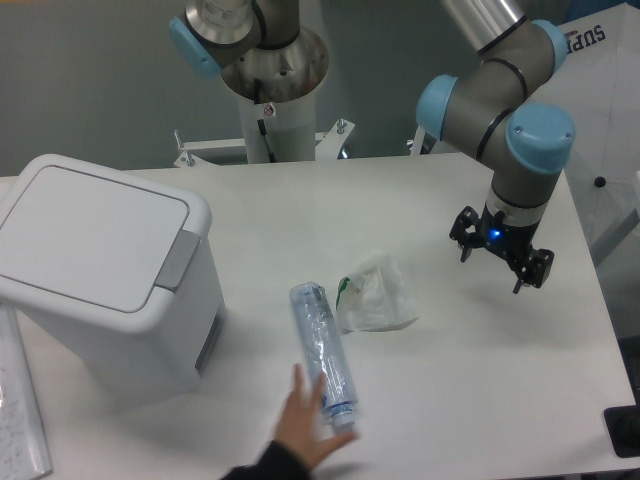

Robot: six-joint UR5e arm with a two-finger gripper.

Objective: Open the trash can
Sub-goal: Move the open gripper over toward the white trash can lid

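My gripper (502, 256) hangs at right, fingers apart, holding nothing. The trash can (105, 270) at left looks stiff, smooth plastic; I judge its grey push-tab (177, 262) the spot to press.

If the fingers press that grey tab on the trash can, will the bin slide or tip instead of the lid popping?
The trash can looks like hollow plastic, so probably light and apt to slide on the smooth table. Its wide boxy base makes tipping unlikely. The grey tab faces sideways, so press inward.
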